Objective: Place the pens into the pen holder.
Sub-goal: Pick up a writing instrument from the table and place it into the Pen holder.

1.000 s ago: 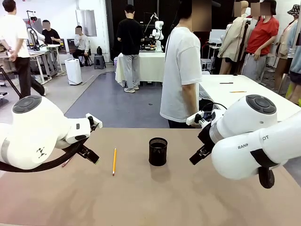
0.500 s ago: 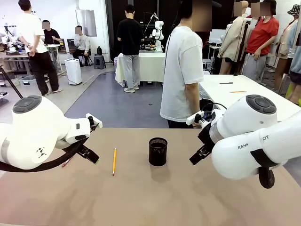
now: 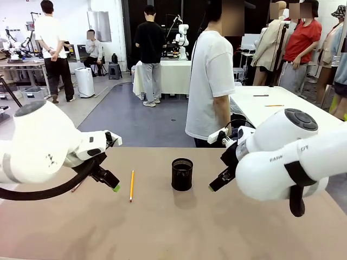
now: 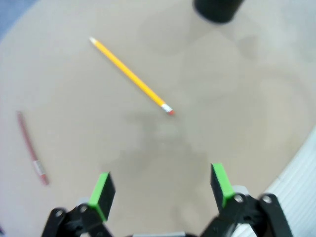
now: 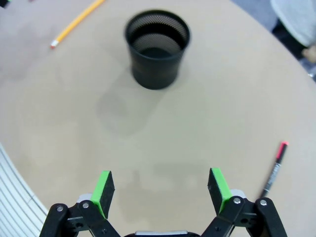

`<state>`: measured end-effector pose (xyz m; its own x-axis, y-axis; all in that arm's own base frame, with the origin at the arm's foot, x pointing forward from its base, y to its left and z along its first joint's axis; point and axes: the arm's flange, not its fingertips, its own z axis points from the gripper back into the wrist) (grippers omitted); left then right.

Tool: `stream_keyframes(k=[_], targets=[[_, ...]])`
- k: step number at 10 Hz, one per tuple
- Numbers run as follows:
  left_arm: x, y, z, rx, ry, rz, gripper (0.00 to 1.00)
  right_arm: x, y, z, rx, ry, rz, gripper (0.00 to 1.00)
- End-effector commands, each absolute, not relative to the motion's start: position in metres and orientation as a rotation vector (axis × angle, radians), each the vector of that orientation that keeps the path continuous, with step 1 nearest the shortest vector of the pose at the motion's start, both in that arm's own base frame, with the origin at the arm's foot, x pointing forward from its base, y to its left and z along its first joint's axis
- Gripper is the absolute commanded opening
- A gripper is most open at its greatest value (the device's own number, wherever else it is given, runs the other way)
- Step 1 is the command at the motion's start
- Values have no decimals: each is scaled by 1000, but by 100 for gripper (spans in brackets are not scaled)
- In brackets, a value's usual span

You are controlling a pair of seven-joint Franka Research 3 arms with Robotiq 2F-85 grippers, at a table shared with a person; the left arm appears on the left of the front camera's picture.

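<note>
On the tan table the pen holder stands empty; yellow pen, reddish pen and pink-tipped pen lie loose. My left gripper and right gripper gape wide, empty.

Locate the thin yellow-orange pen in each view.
Front view: the thin yellow-orange pen lies left of centre, left of the black wire-mesh pen holder.
Left wrist view: pen upper middle, diagonal; pen holder at top edge.
Right wrist view: pen top-left corner; pen holder upper centre.
Shared landmark: the pen holder.
</note>
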<state>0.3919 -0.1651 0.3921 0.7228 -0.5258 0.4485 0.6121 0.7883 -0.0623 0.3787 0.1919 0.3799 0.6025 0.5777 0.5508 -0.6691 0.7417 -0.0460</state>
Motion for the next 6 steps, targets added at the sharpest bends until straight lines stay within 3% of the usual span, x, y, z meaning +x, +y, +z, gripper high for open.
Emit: stream_keyframes(k=[1, 6], targets=[[403, -140, 413, -314, -385, -643, 100, 394, 155, 387, 284, -573, 805, 100], [409, -94, 481, -422, -568, -823, 100, 435, 91, 423, 414, -713, 894, 100]])
